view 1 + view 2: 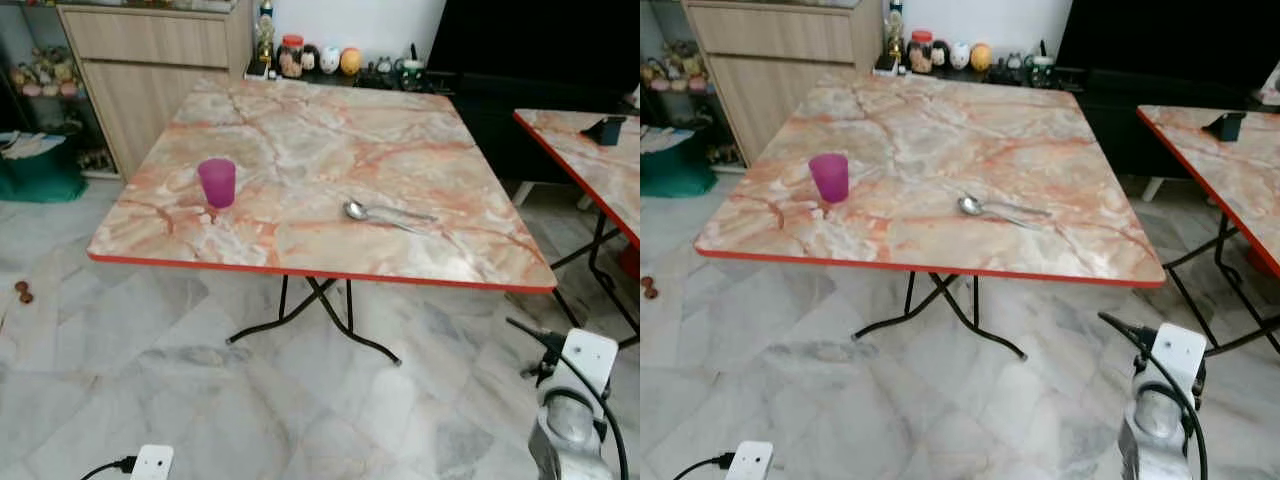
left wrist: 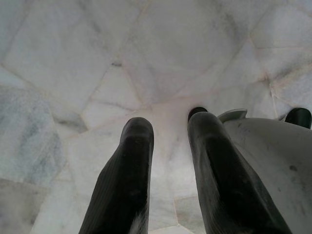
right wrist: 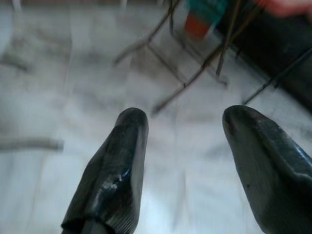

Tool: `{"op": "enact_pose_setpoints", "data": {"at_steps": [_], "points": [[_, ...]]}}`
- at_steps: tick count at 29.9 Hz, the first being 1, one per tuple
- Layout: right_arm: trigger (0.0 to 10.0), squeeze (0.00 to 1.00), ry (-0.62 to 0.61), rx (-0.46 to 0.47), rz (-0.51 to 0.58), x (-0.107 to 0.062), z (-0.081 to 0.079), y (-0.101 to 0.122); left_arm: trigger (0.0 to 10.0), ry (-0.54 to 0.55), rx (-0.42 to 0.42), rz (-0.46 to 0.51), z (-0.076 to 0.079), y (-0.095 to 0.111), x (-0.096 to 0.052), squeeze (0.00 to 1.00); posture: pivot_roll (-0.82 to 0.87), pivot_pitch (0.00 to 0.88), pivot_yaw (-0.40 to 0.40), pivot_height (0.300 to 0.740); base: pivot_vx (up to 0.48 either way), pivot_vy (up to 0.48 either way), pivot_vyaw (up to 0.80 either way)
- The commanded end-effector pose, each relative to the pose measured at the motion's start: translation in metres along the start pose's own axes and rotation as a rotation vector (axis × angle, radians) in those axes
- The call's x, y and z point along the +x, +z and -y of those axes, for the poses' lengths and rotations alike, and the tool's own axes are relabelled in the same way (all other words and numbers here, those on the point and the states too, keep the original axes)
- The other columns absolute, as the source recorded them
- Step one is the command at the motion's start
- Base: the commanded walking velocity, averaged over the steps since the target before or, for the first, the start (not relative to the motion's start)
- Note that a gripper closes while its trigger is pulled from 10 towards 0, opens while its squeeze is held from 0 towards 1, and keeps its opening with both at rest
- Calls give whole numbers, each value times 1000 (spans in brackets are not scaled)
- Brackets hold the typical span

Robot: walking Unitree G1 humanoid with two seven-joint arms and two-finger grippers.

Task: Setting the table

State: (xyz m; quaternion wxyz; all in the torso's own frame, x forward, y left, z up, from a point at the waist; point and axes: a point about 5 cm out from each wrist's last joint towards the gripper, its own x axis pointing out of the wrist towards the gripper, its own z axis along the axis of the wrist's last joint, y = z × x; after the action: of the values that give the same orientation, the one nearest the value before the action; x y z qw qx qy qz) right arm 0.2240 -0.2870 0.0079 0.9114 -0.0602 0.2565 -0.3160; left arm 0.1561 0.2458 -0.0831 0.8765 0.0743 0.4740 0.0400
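tabletop point(image 1: 300, 150): pink cup point(image 1: 217, 183), spoon point(image 1: 385, 213) well apart | left gripper point(image 2: 168, 131) fingers slightly parted, empty | right gripper point(image 3: 183, 126) fingers spread, empty

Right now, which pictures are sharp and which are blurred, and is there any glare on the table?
Left eye view: sharp; the pink cup and spoon are crisp, and the table has only a soft sheen with no harsh glare. Right wrist view: blurred, with the table legs smeared, though the right gripper with its jaws apart is clearer. Left wrist view: evenly lit floor, mostly sharp.
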Motion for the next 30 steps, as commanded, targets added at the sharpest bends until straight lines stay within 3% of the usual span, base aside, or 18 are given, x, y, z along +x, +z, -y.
{"op": "enact_pose_setpoints", "data": {"at_steps": [1, 3, 5, 7, 10, 14, 16, 22, 26, 30], "points": [[10000, 0, 49, 33, -71, 3, -3, -16, 10000, -4, -6, -11, 3, -3, 0, 0, 129, 0, -101, 707, 0, 0, 0], [10000, 0, 172, 53, -185, -1, -17, -43, 10000, -5, -7, -11, 3, -2, 0, 0, 110, 0, -93, 707, 0, 0, 0], [10000, 0, 219, 44, -238, -4, -22, -56, 10000, -5, -6, -10, 3, -2, 0, 0, 110, 0, -94, 707, 0, 0, 0], [10000, 0, 295, -35, -369, -19, -29, -89, 10000, -8, -11, -6, 4, -2, 0, 0, 136, 0, -98, 707, 0, 0, 0], [10000, 0, 408, -183, -478, -37, -31, -119, 10000, -3, -16, -8, 5, -3, 0, 0, 177, 0, -116, 707, 0, 0, 0], [10000, 0, 362, -144, -488, -38, -27, -122, 10000, 8, -37, -9, 4, -5, 0, 0, 192, 0, -120, 707, 0, 0, 0], [10000, 0, 337, -74, -472, -36, -28, -120, 10000, 9, -34, -9, 3, -5, -1, 0, 169, 0, -106, 707, 0, 0, 0], [10000, 0, 311, -52, -473, -35, -28, -118, 10000, 6, -31, -16, 3, -5, -1, 0, 149, 0, -90, 707, 0, 0, 0], [10000, 0, 329, -67, -472, -35, -25, -120, 10000, 6, -48, -10, 3, -5, -1, 0, 162, 0, -99, 707, 0, 0, 0], [10000, 0, 390, -169, -475, -38, -29, -122, 10000, 2, -22, -19, 3, -5, -1, 0, 167, 0, -88, 707, 0, 0, 0]]}}
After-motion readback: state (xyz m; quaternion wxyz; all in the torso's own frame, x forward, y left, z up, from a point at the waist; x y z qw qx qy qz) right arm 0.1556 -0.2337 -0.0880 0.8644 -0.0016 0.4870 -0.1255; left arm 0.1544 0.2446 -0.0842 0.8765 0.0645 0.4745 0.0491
